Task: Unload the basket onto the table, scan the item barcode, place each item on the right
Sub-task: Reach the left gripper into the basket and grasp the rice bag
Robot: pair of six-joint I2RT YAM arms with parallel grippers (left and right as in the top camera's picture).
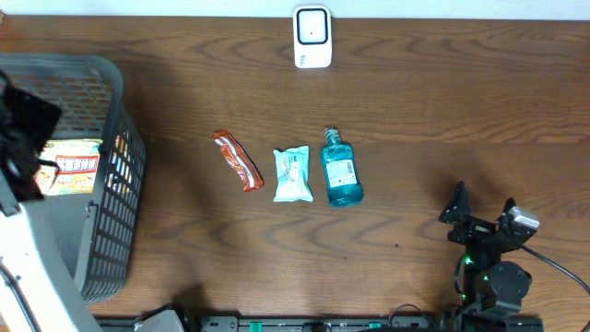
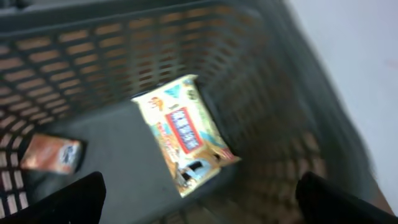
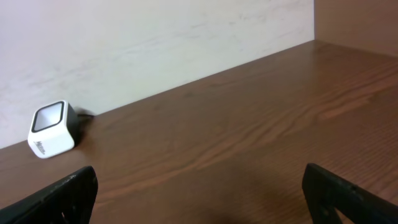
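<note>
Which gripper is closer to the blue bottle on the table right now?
Right. The right gripper is a short way beside the blue bottle, nothing between them. The left gripper is over the basket, beyond the teal pouch and orange wrapper.

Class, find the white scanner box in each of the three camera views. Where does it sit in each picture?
Overhead: scanner at top centre, at the far edge of the table.
Left wrist: not in it; mostly the inside of the basket shows.
Right wrist: scanner at mid left, near the wall.
Shared landmark: the brown table, in overhead and right wrist views.
</note>
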